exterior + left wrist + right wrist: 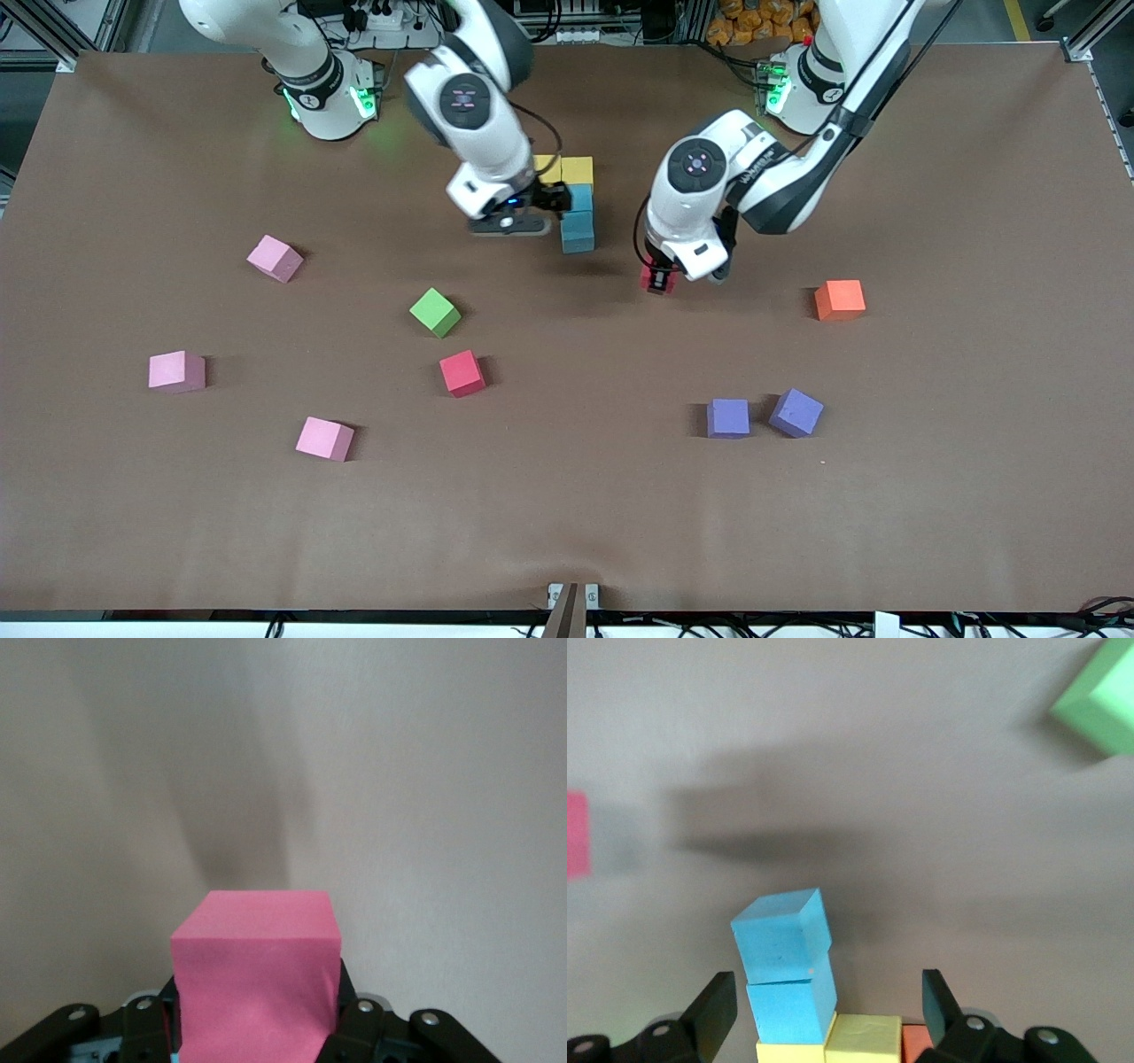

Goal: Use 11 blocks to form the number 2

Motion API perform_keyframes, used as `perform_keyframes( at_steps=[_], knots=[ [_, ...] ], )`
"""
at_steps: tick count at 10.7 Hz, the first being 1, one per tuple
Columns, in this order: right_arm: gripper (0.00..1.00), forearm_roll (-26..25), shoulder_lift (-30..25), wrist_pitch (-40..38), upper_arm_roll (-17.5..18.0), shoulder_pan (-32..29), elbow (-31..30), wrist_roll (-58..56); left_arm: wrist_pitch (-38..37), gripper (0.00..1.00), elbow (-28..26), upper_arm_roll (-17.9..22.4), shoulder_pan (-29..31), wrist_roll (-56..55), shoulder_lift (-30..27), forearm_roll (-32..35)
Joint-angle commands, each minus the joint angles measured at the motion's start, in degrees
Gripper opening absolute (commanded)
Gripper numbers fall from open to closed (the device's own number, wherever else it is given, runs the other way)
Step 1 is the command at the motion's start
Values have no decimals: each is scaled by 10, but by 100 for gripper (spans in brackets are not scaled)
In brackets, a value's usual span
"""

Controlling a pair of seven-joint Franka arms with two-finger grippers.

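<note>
Red block (658,280) — left gripper (660,282).

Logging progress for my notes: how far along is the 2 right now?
Early stage. Done: two yellow blocks and two blue blocks sit joined, with an orange-red one beside them in the right wrist view. The right end effector is open at the blue blocks. In hand: the left end effector grips a red block above the table. Left: the loose pink, green, red, purple and orange blocks.

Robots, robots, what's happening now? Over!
Left tool shut on red block, above table. Right tool open over blue blocks. Nothing blocking.
</note>
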Motion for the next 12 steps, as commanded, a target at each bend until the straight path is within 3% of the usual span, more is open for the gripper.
perform_keyframes(
  at_steps=[1, 3, 7, 12],
  knots=[
    [93, -39, -54, -71, 14, -76, 16, -23, -19, 0, 28, -3, -44, -56, 6, -13],
    [94, -111, -48, -155, 15, -134, 85, -30, -35, 0, 78, -3, -87, -118, 46, -10],
    [100, -115, -47, -164, 15, -261, 109, -157, -55, 0, 167, 3, -158, -197, 121, -6],
    [100, -109, 59, -147, 17, -371, 187, -165, -55, 0, 231, 10, -211, -250, 180, -4]
  ],
)
